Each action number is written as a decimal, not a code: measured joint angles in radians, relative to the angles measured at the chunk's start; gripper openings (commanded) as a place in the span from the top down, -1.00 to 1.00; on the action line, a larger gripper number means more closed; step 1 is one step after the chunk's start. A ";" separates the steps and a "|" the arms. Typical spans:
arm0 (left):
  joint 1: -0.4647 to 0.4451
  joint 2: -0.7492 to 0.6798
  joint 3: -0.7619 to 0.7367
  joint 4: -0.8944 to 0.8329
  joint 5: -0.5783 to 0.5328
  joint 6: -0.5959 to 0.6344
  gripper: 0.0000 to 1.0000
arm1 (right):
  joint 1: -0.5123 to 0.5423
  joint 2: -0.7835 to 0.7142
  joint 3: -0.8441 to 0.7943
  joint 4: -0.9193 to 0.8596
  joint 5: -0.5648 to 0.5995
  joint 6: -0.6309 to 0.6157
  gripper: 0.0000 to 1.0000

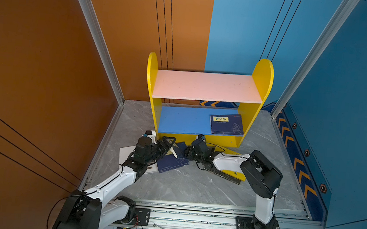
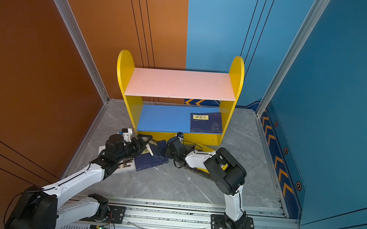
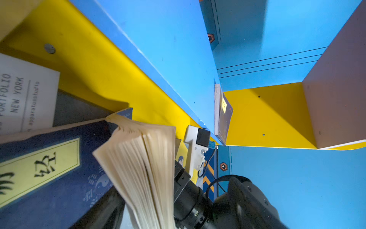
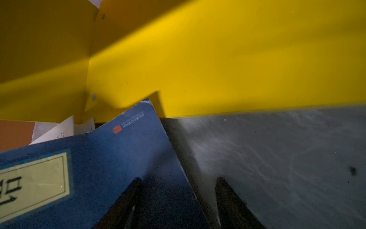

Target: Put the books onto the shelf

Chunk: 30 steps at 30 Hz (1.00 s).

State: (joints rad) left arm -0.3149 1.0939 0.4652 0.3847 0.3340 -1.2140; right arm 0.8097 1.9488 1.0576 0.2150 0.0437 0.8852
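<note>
Already shelved: the shelved navy book [image 1: 226, 124] lies flat at the right end of the blue lower board [image 1: 184, 119] of the shelf [image 1: 258, 80].
Books still down: a fanned navy book [image 3: 138, 168] tilts up over a flat navy book [image 1: 171, 163], just before the shelf's front edge. A white book [image 1: 127, 153] lies toward the left edge of the surface [image 4: 277, 158]. A yellow book [image 1: 240, 176] and a black book [image 1: 227, 176] lie under the right arm.
Left fingers: the left gripper [image 1: 170, 144] sits at the fanned pages; it is open, not clamped.
Right fingers: the right gripper [image 4: 178, 179] has its fingers apart, one over a navy cover and one over bare surface.
Risk, pages: a pinch on loose leaves alone would likely let the book sag, tear or slip.
Risk, crowding: both grippers work close together on one pile, so they could collide or drag the flat navy book.
Risk, shelf: a low lift could catch the book's corner on the shelf's yellow front.
</note>
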 measured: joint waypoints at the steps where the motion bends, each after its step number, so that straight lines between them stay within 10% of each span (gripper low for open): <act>1: 0.000 -0.001 -0.001 0.011 0.000 -0.007 -0.69 | 0.000 0.000 0.000 0.003 -0.002 0.000 -0.22; 22: -0.056 0.115 -0.005 0.166 -0.004 -0.089 -0.80 | 0.000 0.013 0.006 0.031 -0.042 0.007 -0.19; 30: -0.065 0.131 -0.006 0.161 -0.016 -0.094 -0.50 | 0.000 0.013 0.005 0.031 -0.043 0.007 -0.18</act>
State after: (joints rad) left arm -0.3801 1.2251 0.4587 0.5457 0.3180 -1.3079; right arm 0.8097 1.9621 1.0630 0.2462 0.0006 0.8921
